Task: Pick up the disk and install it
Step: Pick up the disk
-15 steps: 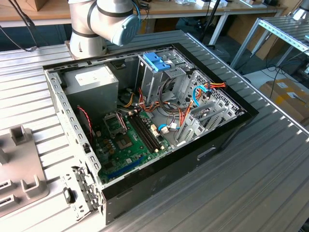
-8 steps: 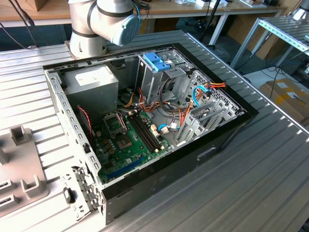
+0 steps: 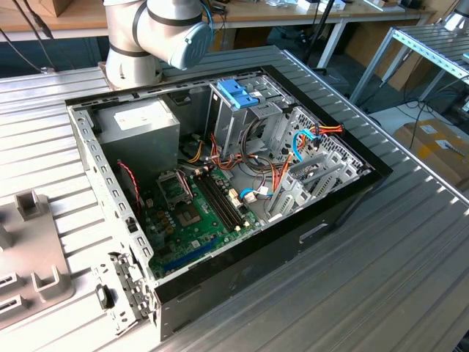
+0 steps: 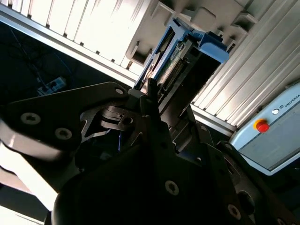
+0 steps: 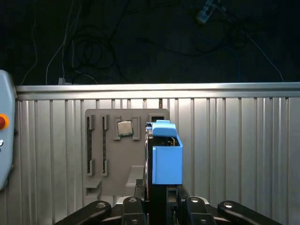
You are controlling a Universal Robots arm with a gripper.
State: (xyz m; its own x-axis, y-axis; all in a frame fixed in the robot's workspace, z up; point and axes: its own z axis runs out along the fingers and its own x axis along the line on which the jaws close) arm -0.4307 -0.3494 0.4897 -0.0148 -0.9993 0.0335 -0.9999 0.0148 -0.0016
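In both wrist views my gripper (image 5: 159, 194) (image 4: 171, 110) is shut on the disk (image 5: 167, 154) (image 4: 187, 51). The disk is seen edge-on, with its blue plastic rail facing the first wrist camera and a connector edge visible in the second wrist view. It is held above the grey holder plate (image 5: 112, 159) on the ribbed metal table. The open computer case (image 3: 220, 183) lies on its side in the exterior view, with a metal drive cage with a blue top (image 3: 238, 92) at its far end.
A grey power-supply box (image 3: 139, 121) sits in the case's far corner beside the green motherboard (image 3: 194, 216) and loose cables. The holder plate (image 3: 29, 257) carries a small square chip (image 5: 124, 127). A pendant with a red button (image 4: 261, 125) lies near the table edge. The arm's base (image 3: 154, 33) stands behind the case.
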